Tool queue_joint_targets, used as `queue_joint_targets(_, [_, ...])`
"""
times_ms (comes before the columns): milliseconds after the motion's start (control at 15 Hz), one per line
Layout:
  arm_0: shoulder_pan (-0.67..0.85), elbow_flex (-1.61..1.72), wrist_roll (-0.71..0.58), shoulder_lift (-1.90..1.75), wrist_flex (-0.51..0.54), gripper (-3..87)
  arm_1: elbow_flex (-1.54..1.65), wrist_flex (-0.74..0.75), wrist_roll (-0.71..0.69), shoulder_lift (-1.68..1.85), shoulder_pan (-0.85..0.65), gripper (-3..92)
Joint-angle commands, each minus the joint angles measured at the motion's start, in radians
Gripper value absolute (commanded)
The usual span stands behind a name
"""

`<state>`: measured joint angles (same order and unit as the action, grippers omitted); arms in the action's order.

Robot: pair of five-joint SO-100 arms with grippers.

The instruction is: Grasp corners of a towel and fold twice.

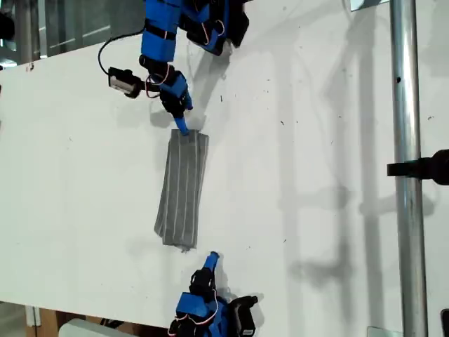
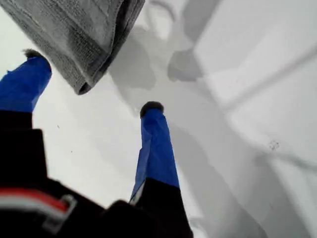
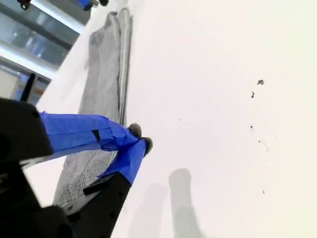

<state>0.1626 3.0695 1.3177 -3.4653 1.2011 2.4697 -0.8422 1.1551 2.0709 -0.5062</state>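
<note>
The towel (image 1: 182, 189) is seen as a narrow folded strip on the tabletop (image 1: 316, 175), with my first end effector (image 2: 93, 81) spread wide at one end and my second end effector (image 3: 140, 137) closed empty just off the other, so the folding is judged not yet complete, and a grasp of the towel with my first end effector is called for next.

Both arms (image 1: 163, 31) blue plastic with black joints and red/white wiring at the bases. Black cable loops to a small camera module (image 1: 124, 82). Jaws wrapped in blue tape (dark fuzzy tips), black housings behind.
</note>
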Motion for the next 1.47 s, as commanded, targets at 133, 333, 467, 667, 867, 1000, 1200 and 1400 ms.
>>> queue_joint_targets(133, [-0.035, 0.006, 0.043, -0.011, 0.005, -2.6, -0.202, 0.150, 0.091, -0.344, 0.011, 39.3])
queue_joint_targets(333, [-0.038, 0.011, 0.041, -0.011, 0.008, -2.6, -0.356, 0.275, 0.152, -0.532, 0.066, 37.5])
queue_joint_targets(467, [-0.043, 0.012, 0.044, -0.011, 0.008, -2.6, -0.430, 0.399, 0.170, -0.618, 0.089, 27.4])
queue_joint_targets(667, [-0.051, 0.006, 0.048, -0.011, 0.006, -2.6, -0.460, 0.233, 0.160, -0.583, 0.058, -0.3])
queue_joint_targets(867, [-0.054, 0.002, 0.040, -0.011, 0.003, -2.6, -0.284, -0.169, 0.100, -0.166, 0.017, -0.3])
queue_joint_targets(1000, [-0.048, 0.005, 0.026, -0.011, 0.000, -2.6, -0.201, -0.480, 0.097, 0.207, 0.009, -0.3])
queue_joint_targets(1200, [-0.041, 0.005, 0.011, -0.011, -0.003, -2.6, -0.192, -0.670, 0.126, 0.482, 0.044, -0.3])
queue_joint_targets(1400, [-0.035, 0.005, 0.002, -0.011, -0.005, -2.6, -0.285, -0.344, 0.117, 0.198, 0.107, -0.3])
